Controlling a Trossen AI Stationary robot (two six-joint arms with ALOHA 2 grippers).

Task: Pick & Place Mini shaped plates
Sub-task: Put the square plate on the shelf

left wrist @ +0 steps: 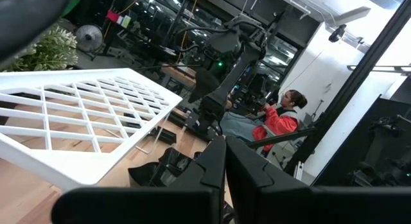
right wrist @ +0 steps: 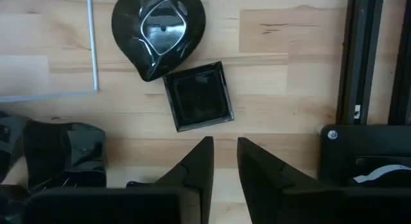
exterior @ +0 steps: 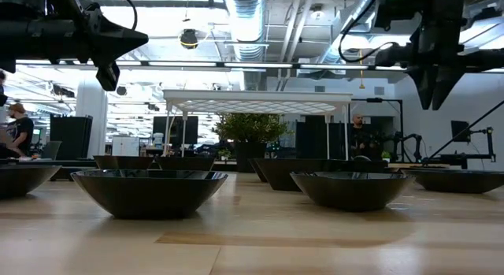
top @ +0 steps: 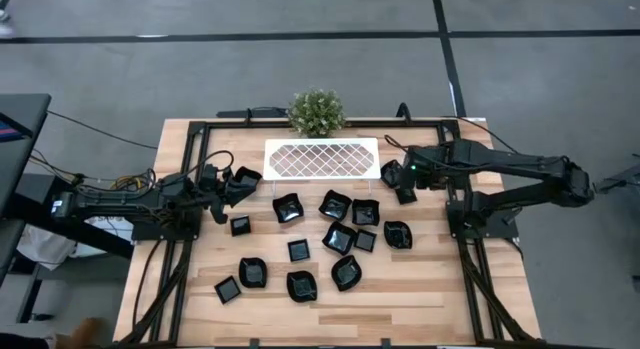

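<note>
Wooden counter (top: 420, 289): our right gripper (right wrist: 223, 161), jaws slightly parted and empty, hovers above a square plate (right wrist: 198, 95), descent next; left gripper (left wrist: 225, 161) closed, empty.

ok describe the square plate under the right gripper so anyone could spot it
Start at the white tray and go to its right end, where the right gripper hangs. The square plate lies flat below it, beside a rounded plate; straight edges set it apart.

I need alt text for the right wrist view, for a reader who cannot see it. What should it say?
The right gripper hovers empty, fingers slightly apart, over a wooden table, just short of a square black plate. A rounded black plate touches the square one on its far side, and another black plate lies off to one side.
</note>
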